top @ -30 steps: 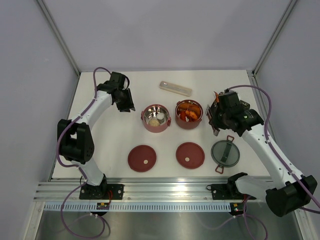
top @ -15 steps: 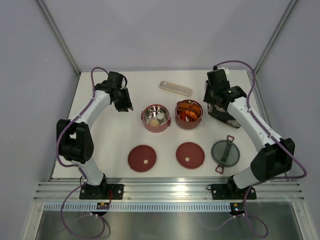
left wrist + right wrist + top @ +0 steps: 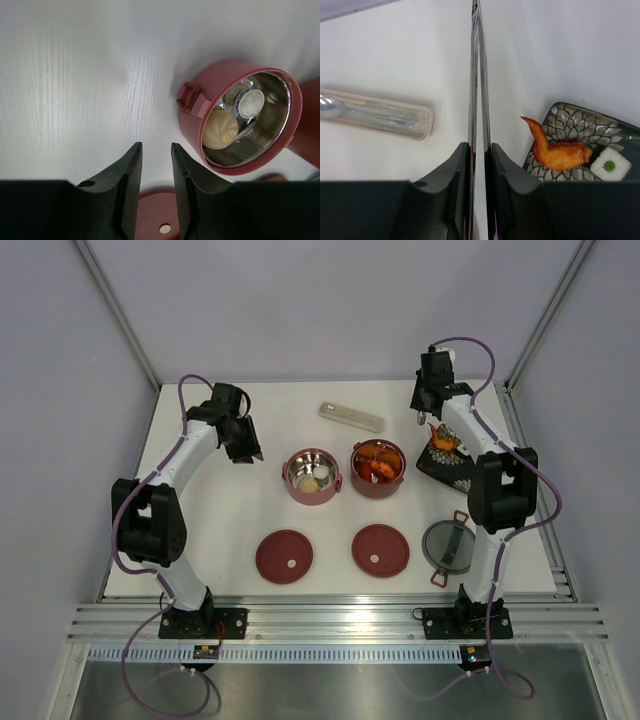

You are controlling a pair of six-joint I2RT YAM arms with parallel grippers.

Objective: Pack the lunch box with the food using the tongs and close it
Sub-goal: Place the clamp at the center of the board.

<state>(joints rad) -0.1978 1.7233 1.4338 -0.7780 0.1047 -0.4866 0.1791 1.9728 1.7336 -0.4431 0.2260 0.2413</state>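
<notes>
The lunch box stands in parts: a left maroon bowl (image 3: pixel 312 476) with a pale bun (image 3: pixel 220 136) and a white round piece (image 3: pixel 250 101), and a right maroon bowl (image 3: pixel 378 468) holding orange food. Two flat maroon lids (image 3: pixel 285 556) (image 3: pixel 380 550) and the grey top lid (image 3: pixel 450 545) lie nearer me. My right gripper (image 3: pixel 480 146) is shut on the silver tongs (image 3: pixel 477 75) at the back right, left of the black tray (image 3: pixel 570 117). An orange shrimp piece (image 3: pixel 560 152) and a white piece (image 3: pixel 610 164) lie on that tray. My left gripper (image 3: pixel 156 147) is open and empty, left of the left bowl.
A pale beige cutlery case (image 3: pixel 351 417) lies at the back, behind the bowls and left of the tongs. Grey walls close in the table at the back and on both sides. The right arm's links rise over the tray's right side.
The right arm has swung from beside the right bowl to the back right corner with the tongs, uncovering the tray. The left gripper has drifted slightly toward the back left.
</notes>
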